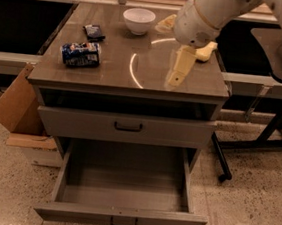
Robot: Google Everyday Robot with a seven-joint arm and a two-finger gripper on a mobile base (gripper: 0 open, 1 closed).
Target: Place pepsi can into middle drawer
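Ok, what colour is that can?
The pepsi can is blue with white markings, in the camera view; the gripper hovers above the countertop, well away from it.

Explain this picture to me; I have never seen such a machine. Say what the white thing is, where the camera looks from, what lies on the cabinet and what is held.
The white shape at top right is a robot arm; its pale end effector, the grasping part, hangs over the right side of the brown cabinet top. There is one camera, looking down at the cabinet from the front; its mounting is not shown. On the top lie a dented blue soda can on its side at the left, a small flat dark packet, a white bowl and a yellow object beside the arm. The can lies well apart from the end effector, so it is not held. Below, the deep grey drawer stands pulled open.
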